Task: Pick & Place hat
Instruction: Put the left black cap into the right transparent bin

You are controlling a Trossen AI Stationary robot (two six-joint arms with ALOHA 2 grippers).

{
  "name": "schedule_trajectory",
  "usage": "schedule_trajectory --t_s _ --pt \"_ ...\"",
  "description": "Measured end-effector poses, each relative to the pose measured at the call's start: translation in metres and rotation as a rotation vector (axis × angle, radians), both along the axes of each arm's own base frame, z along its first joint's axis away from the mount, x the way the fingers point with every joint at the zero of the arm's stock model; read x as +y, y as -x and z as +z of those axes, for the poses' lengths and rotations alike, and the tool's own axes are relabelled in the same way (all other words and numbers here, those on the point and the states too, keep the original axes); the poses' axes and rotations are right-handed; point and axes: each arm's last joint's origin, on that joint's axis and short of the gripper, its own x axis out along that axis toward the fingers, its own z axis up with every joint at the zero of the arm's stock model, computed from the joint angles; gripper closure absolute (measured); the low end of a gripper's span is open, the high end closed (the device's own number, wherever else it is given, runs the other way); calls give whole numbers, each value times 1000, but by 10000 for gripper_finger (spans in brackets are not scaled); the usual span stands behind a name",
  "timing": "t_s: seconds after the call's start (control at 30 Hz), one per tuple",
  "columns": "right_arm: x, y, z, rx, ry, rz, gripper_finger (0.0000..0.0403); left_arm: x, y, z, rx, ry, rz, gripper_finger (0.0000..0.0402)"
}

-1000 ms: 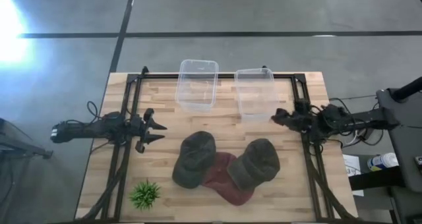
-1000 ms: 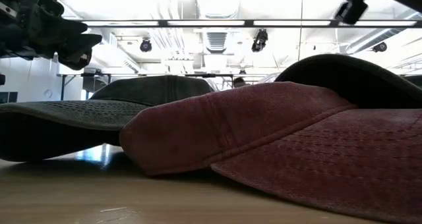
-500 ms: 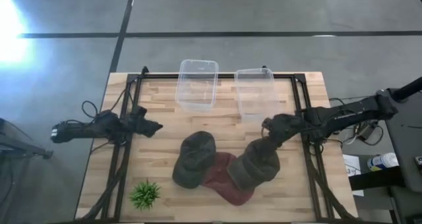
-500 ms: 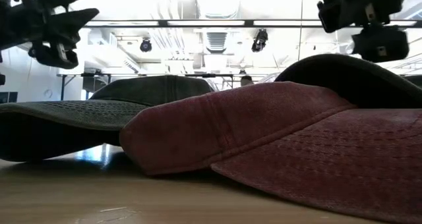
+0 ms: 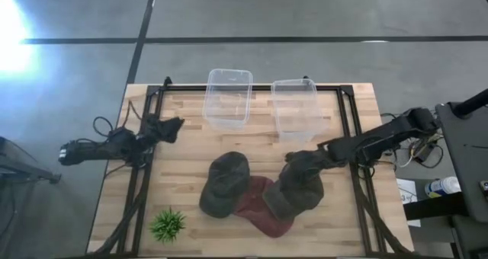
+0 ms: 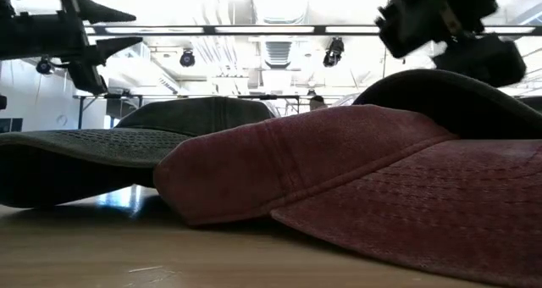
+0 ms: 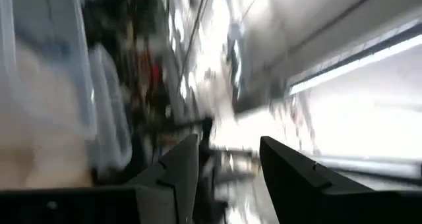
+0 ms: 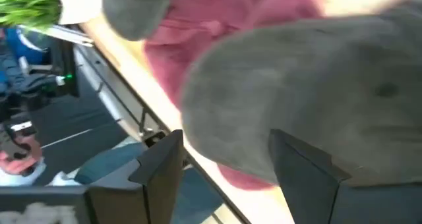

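Note:
Three caps lie overlapping near the table's front. A dark olive cap is on the left, a red cap in the middle and an olive-grey cap on the right, both olive caps resting partly on the red one. My right gripper is open and hovers at the far side of the olive-grey cap's crown, fingers either side of it in the right wrist view. I cannot tell whether it touches. My left gripper is open, raised at the table's left, clear of the caps.
Two clear plastic tubs stand at the far edge. A small green plant sits at the near left corner. Black frame rails run along both sides. Bare wood lies between the tubs and the caps.
My right gripper has swung from the table's right edge toward the left and near side and come down over the olive-grey cap's crown. My left gripper has shifted toward the far edge and turned, its fingers now pointing far-right. The caps have not moved.

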Motion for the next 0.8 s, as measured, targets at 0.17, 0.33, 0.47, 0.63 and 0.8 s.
schedule_trajectory --t_s 0.17,0.33,0.47,0.63,0.8 --pt "10 -29 10 -48 28 18 183 -2 4 11 -96 -90 -21 245" --pt "19 -63 7 -46 52 32 183 -9 0 9 -71 -162 -289 246" --pt "25 -91 -3 -44 89 67 183 -16 -8 4 104 -179 -489 257" --pt "33 -121 -18 -40 148 53 183 -23 -15 -5 344 -218 -617 278" --pt "33 -142 -35 -57 211 -18 183 -29 -23 -15 474 -323 -707 294"
